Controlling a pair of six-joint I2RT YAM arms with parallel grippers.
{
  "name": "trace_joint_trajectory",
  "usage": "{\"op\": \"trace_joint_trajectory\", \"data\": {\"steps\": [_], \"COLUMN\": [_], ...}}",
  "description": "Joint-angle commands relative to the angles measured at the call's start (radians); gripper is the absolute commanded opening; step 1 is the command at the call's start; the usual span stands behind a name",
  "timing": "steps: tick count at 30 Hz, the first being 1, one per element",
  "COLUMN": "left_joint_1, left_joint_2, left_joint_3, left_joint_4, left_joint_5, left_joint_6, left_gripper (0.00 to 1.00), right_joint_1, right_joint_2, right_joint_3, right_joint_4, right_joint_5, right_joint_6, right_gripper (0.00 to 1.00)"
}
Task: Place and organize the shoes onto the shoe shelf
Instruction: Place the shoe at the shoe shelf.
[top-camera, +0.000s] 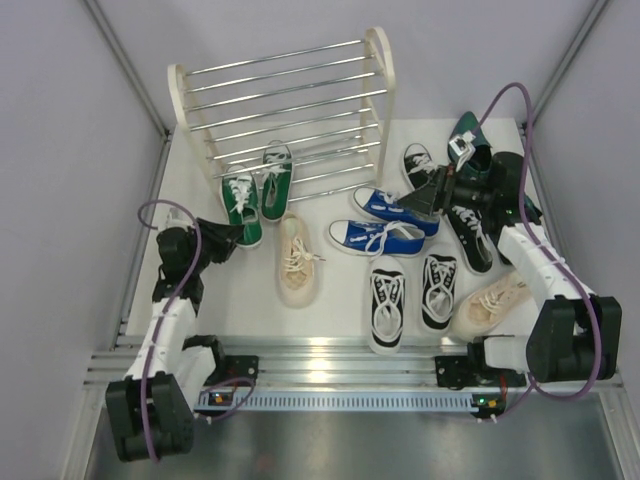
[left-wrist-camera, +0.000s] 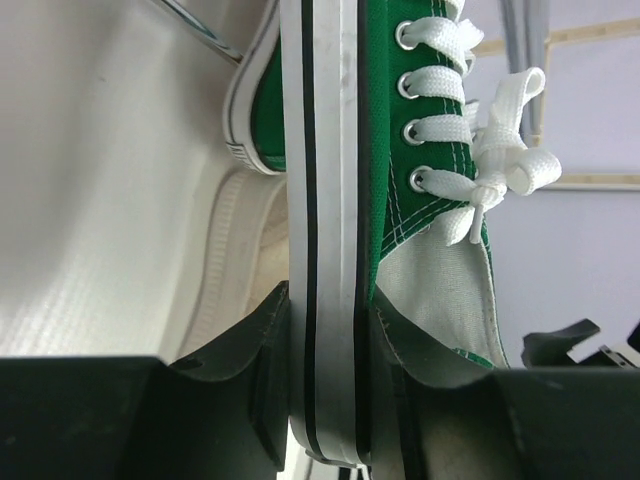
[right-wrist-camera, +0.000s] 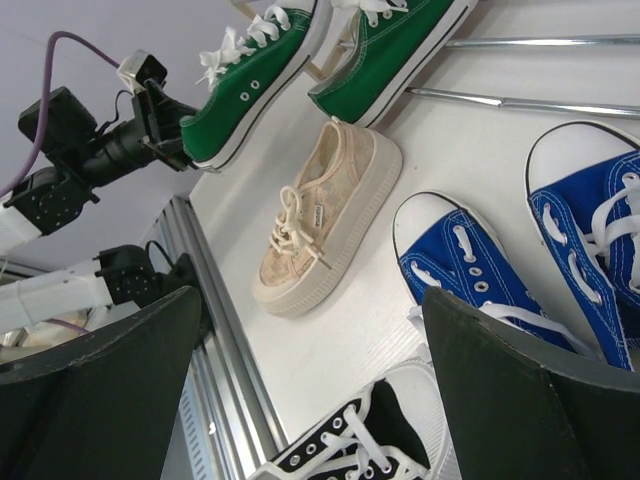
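Note:
The shoe shelf (top-camera: 290, 100) stands at the back of the table. One green sneaker (top-camera: 276, 180) rests against its lowest rods. My left gripper (top-camera: 226, 240) is shut on the heel end of the other green sneaker (top-camera: 241, 205); in the left wrist view the jaws (left-wrist-camera: 330, 380) clamp its white sole wall (left-wrist-camera: 325, 200). My right gripper (top-camera: 428, 198) is open and empty above the blue sneakers (top-camera: 378, 238). In the right wrist view its fingers (right-wrist-camera: 530, 390) frame a blue sneaker (right-wrist-camera: 470, 275), a beige shoe (right-wrist-camera: 325, 215) and a black-and-white sneaker (right-wrist-camera: 370, 450).
A beige shoe (top-camera: 296, 260) lies mid-table and its mate (top-camera: 490, 303) at the right front. Black-and-white sneakers (top-camera: 387, 303) lie at the front, with more (top-camera: 470, 235) on the right. Dark green dress shoes (top-camera: 468, 140) are at the back right. A metal rail (top-camera: 330, 355) edges the front.

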Motion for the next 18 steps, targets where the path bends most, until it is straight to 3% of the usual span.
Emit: {"op": "trace_joint_trajectory", "data": {"steps": [1, 9, 18], "left_joint_1": [0.038, 0.042, 0.04], "left_joint_2": [0.058, 0.301, 0.477], "left_joint_3": [0.073, 0.116, 0.13], "left_joint_4": [0.21, 0.389, 0.615], "left_joint_5": [0.086, 0.111, 0.08], "left_joint_6": [0.09, 0.143, 0.072], "left_gripper": [0.0, 0.0, 0.0], "right_joint_1": [-0.018, -0.024, -0.035], "right_joint_2": [-0.014, -0.02, -0.018], "right_joint_3": [0.003, -0.002, -0.015], "right_joint_4": [0.025, 0.032, 0.035], "right_joint_5": [-0.019, -0.024, -0.027], "right_joint_6": [-0.028, -0.023, -0.026], "right_gripper": [0.93, 0.93, 0.93]}}
